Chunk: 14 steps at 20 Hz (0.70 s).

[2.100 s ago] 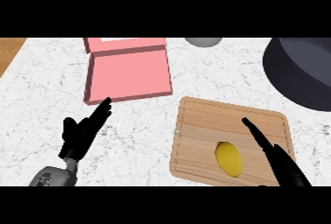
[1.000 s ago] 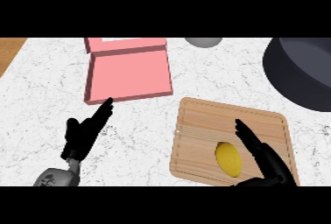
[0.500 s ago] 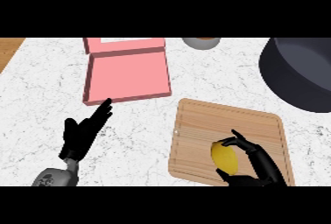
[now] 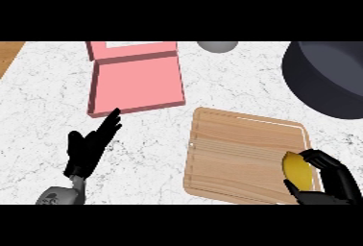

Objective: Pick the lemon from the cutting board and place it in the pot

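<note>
The yellow lemon [image 4: 298, 169] is over the right side of the wooden cutting board [image 4: 237, 153], near the view's lower edge. My right hand [image 4: 332, 182] curls round it, fingers over its right side and thumb under its near end. The dark pot [image 4: 327, 77] stands at the upper right, cut off by the view's edge. My left hand [image 4: 89, 148] rests open at the lower left, fingers up, away from the board.
A pink open box [image 4: 136, 79] lies on the white marble counter [image 4: 42, 105] at the upper left, just beyond my left hand's fingertips. A grey round object [image 4: 218, 45] sits at the top middle. A strip of wood [image 4: 8, 53] shows at the far upper left.
My right hand came down beside the lemon and curled round it. Hand and lemon have since moved right on the board. The view has shifted a little. The left hand stayed put.
</note>
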Available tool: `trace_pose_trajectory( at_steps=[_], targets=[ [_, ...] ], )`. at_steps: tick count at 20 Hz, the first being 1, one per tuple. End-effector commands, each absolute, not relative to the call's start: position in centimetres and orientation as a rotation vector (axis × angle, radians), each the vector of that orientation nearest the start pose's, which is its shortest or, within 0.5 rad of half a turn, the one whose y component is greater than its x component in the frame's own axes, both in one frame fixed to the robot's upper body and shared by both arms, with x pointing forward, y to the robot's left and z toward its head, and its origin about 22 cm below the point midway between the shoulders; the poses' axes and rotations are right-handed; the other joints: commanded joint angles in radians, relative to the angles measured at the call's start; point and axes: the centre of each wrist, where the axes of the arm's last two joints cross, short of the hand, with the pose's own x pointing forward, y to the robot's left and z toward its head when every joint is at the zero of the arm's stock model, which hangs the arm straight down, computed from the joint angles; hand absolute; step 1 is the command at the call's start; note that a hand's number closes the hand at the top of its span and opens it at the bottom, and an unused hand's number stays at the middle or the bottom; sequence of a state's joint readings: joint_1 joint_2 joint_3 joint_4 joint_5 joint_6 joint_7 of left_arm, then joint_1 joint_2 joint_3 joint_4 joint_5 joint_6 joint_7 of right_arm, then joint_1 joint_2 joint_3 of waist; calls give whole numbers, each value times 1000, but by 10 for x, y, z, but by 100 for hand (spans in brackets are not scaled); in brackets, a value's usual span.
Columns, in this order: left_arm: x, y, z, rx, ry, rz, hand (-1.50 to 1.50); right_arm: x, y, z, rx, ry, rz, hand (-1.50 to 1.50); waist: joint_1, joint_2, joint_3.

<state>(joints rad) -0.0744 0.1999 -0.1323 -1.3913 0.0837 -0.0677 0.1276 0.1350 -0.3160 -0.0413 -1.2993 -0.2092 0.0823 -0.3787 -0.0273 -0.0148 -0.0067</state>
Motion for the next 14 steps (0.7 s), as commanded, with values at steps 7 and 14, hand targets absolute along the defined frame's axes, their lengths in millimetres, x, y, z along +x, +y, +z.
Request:
trace_pose_trajectory(
  at_steps=[7, 14],
  targets=[
    [253, 249, -19, -44, -1281, -268, 0, 124, -526, -25, -769, -1498, -264, 150, 33, 19, 11],
    [254, 252, -24, -49, -1270, -269, 0, 139, -544, -9, -860, -1502, -200, 150, 28, 15, 7]
  ],
)
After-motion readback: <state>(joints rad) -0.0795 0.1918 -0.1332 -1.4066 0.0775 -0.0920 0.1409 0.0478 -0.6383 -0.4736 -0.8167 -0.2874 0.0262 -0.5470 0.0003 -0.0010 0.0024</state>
